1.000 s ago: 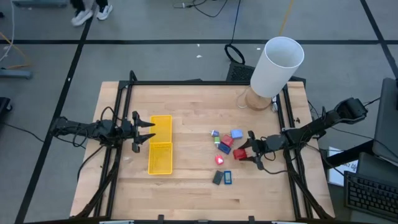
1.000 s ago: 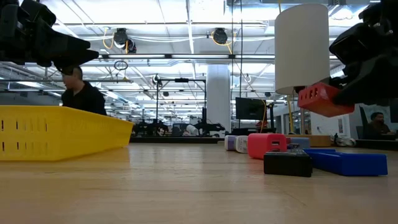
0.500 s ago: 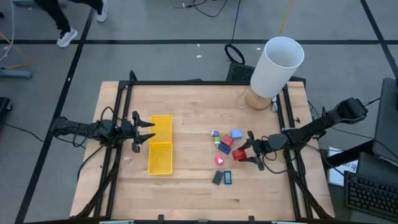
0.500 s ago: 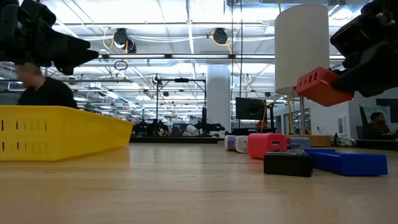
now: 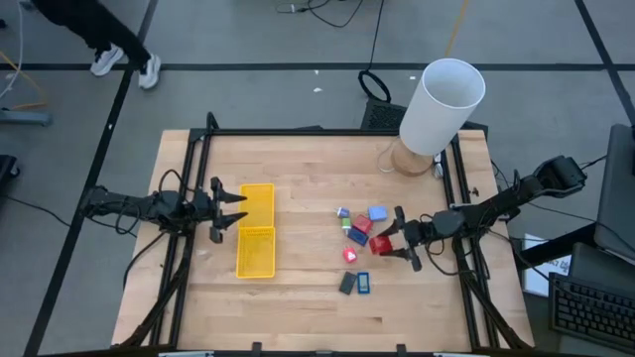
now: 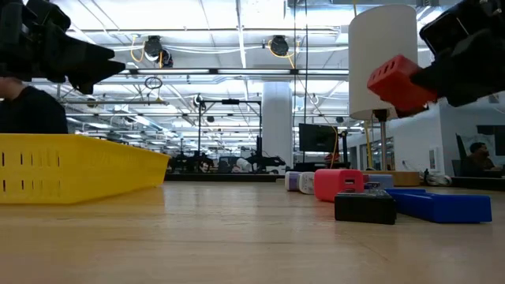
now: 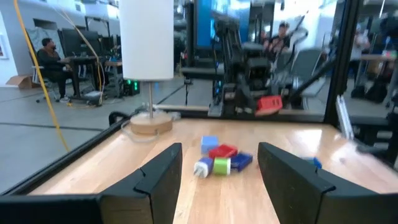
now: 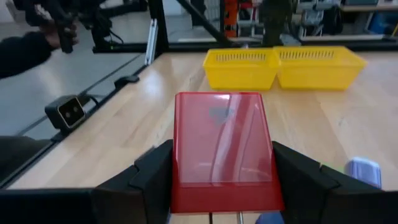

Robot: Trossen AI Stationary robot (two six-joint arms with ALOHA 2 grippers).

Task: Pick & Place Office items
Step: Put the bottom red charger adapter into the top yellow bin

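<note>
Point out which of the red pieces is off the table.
The red block gripped between the right gripper's fingers: it hangs in the air, tilted. The other red pieces lie on the wood among the small items.

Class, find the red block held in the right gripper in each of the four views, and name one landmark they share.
High view: red block, right of centre, in the right gripper.
Low view: upper right, lifted.
Left wrist view: centre right, far off.
Right wrist view: centre, between fingers.
Shared landmark: wooden table.

arms: dark, slender, jointed | left claw [image 5: 236, 209]: black fingers | cables: black
</note>
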